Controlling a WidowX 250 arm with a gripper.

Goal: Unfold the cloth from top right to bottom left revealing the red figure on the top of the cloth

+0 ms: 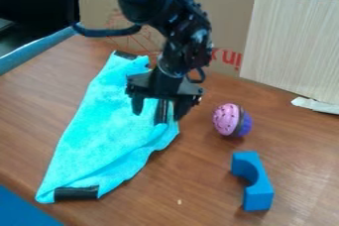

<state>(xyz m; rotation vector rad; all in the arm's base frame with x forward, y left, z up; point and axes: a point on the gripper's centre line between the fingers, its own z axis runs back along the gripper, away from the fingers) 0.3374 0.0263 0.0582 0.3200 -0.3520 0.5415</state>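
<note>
So at far left there's a blue strip (38, 49) along the worktop (29, 106) edge, plus something flat and blue (20, 210) past the lower-left edge. The turquoise cloth (99, 136) lies slantwise left of centre, its bottom corner pretty near that edge, black patch (76, 193) and all. The gripper (157, 115) hangs over its upper right part, fingers spread. Cardboard (228, 22) walls off the back. Just right of the gripper sits a pink-and-purple ball (228, 120), then a blue arched block (257, 183) nearer the front, and a pale panel (291, 44) leans behind.
</note>
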